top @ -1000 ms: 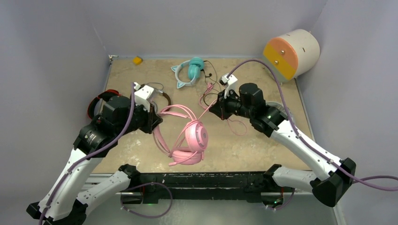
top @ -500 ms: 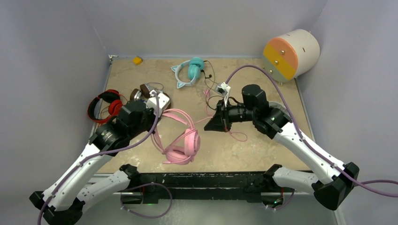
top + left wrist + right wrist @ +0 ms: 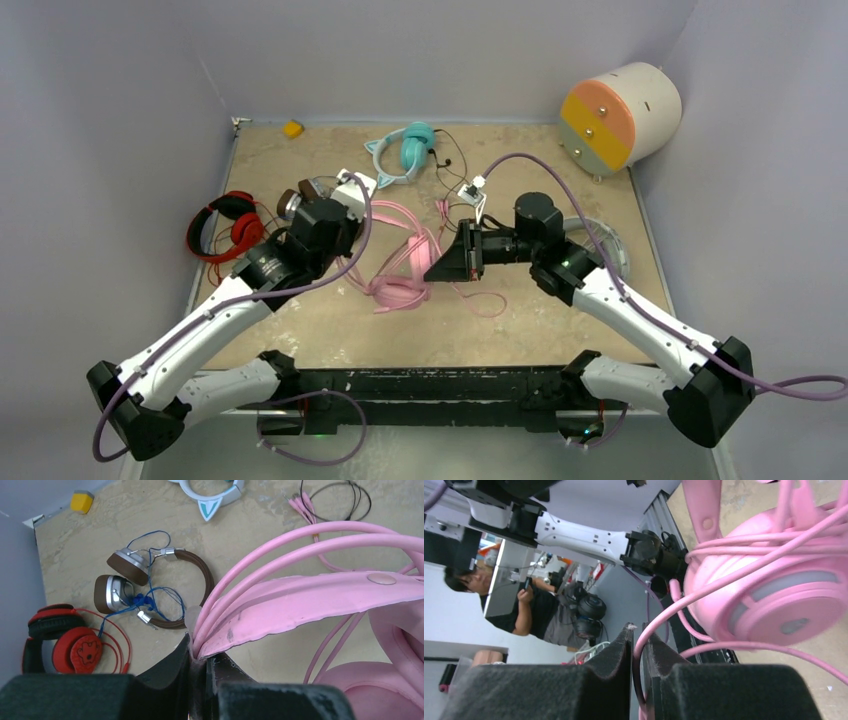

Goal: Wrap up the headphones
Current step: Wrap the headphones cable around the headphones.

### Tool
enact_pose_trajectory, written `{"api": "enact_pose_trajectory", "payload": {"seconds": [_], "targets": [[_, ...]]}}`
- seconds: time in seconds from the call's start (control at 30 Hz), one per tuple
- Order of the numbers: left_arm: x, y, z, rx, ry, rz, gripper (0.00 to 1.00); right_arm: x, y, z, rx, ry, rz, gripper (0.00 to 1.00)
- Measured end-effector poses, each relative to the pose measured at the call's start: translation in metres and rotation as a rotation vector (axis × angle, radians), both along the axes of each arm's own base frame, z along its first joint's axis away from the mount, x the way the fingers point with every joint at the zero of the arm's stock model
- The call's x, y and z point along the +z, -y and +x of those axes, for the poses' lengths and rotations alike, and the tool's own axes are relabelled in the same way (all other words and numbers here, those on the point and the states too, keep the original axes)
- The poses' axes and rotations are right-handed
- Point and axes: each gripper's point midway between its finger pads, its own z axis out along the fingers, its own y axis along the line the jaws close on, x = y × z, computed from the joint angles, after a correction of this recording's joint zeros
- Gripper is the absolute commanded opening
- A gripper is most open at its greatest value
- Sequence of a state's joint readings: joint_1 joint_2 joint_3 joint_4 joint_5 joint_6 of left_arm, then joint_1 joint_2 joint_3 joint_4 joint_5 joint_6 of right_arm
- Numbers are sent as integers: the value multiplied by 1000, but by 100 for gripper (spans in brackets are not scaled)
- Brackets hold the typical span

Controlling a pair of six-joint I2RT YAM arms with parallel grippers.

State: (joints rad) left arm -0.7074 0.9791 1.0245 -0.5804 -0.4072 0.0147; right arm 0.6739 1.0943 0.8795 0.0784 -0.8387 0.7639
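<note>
The pink headphones are held tilted above the table's middle, between my two grippers. My left gripper is shut on their headband; in the left wrist view the gripper pinches the band's pink strips. My right gripper is right beside the ear cups, shut on the thin pink cable, which runs between its jaws and across an ear cup. Loose cable trails on the table. The brown pair with silver cups and blue cord lies behind my left gripper.
Red headphones lie at the left edge, and a teal cat-ear pair lies at the back middle. A small yellow block sits in the far left corner. An orange-faced cylinder stands at the back right. Black cable loops lie near the teal pair.
My left gripper has swung farther out with the headband, uncovering the brown pair's cups. The pink headphones have tipped and moved farther out. My right gripper has moved toward me with the cable.
</note>
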Motion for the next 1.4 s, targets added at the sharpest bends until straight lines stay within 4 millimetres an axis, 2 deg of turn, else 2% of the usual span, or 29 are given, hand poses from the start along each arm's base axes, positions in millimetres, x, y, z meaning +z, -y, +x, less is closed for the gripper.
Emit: {"api": "enact_pose_trajectory", "payload": {"seconds": [0.13,0.27,0.43,0.63,0.87,1.03,1.23,1.4], "targets": [[2,6,9,103,22,-74,0,5,-5,4,-32,-28,37,16],[-7,8,16,204,3,-145,0,2,-16,4,-55,-53,43,16],[-14,4,16,349,-2,-279,0,-7,-30,-1,-88,-39,10,16],[-19,-1,17,512,-10,-414,0,-15,-35,8,-166,-12,-20,16],[-41,7,20,572,-114,-489,0,-27,-37,7,-194,-14,-48,16],[-57,-3,31,642,-229,-590,0,-38,-40,0,-193,-14,-73,17],[-56,6,39,707,-312,-652,0,-48,-46,-8,-179,8,-106,20],[-52,14,47,786,-375,-701,0,-56,-45,-5,-200,29,-140,20]]}}
